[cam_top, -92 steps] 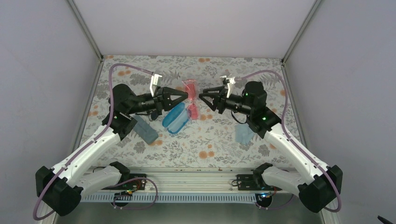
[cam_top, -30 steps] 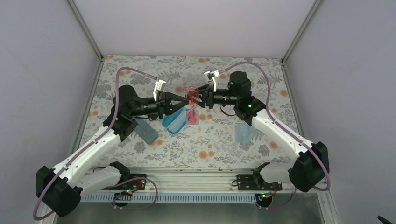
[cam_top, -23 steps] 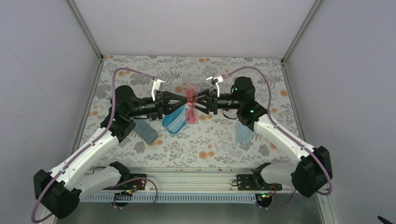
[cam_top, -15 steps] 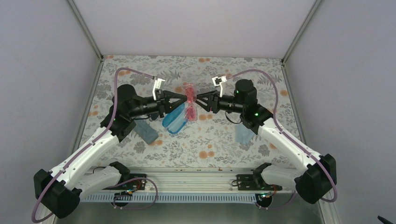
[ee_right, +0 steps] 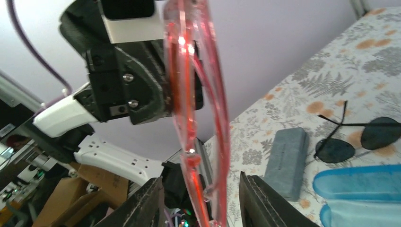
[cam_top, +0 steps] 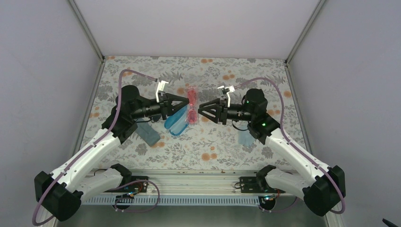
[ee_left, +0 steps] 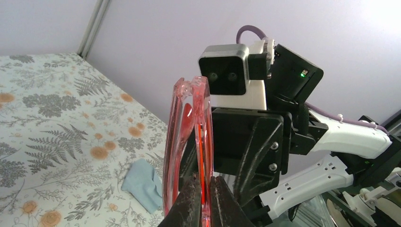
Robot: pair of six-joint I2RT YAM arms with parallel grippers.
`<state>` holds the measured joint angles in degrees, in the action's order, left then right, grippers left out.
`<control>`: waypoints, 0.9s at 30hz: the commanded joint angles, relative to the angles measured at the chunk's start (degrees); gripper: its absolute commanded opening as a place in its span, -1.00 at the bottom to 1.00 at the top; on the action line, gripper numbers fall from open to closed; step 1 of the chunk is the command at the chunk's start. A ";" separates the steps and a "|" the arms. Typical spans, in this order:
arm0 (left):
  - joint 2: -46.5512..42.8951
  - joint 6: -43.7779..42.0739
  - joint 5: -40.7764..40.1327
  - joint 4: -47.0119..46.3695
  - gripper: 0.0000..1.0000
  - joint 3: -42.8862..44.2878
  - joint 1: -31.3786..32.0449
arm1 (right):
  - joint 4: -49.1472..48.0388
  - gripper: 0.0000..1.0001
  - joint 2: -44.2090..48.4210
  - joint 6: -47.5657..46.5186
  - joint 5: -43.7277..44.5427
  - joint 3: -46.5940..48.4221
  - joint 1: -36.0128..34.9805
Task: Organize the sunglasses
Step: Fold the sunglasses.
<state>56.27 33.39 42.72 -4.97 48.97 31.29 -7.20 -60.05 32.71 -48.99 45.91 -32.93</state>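
Aloft, the left tool [ee_left: 202,191] pinches the pink sunglasses [ee_left: 188,137]; the right tool [cam_top: 200,109] faces them, half-wide, holding nothing.

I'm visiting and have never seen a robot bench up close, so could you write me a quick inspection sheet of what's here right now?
Surface: floral table, flat and patterned.
Job's things: pink sunglasses held in the air between the two arms; black sunglasses lying on the table beside the grey case.
Clutter: blue case, open; grey case, shut; light blue cloth by the right arm.
Grippers: left gripper, jaws shut on the pink sunglasses; right gripper, jaws open, close to them but not gripping.
Cables: purple cables arc above both arms.
Surroundings: plain pale walls; cardboard boxes and other equipment beyond the bench.
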 commanded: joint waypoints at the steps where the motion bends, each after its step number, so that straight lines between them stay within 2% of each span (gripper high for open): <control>1: 0.47 -0.79 2.85 -1.72 -0.95 1.12 -0.17 | -5.85 -0.16 -0.41 2.07 -5.52 -0.16 -0.05; 6: 0.96 -0.02 4.01 -3.22 -0.95 0.86 -0.17 | -5.82 -0.29 -2.00 2.14 -6.56 0.74 -0.22; 11: 1.54 0.66 4.39 -4.12 -0.95 0.62 -0.18 | -5.96 -0.31 -2.85 1.78 -8.31 1.06 -0.47; 18: 1.96 0.98 3.64 -4.11 -0.95 0.36 -0.17 | -6.92 -0.90 -2.85 2.40 -9.21 1.04 -0.61; 21: 2.09 0.54 2.17 -2.43 -0.93 0.69 -0.17 | -6.38 -0.93 -2.45 2.44 -7.75 0.96 -0.56; 23: 2.15 -0.20 0.32 0.14 -0.76 1.22 -0.18 | -5.49 -0.93 -2.27 2.31 -5.70 0.68 -0.61; 27: 1.30 -2.27 -7.59 7.70 -0.11 2.02 -0.18 | -1.87 -0.93 -1.88 2.76 1.61 -0.99 -0.59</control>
<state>58.13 33.93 42.70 -4.08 49.01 31.24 -11.35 -63.00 34.63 -54.61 45.95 -33.10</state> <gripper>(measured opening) 0.345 0.049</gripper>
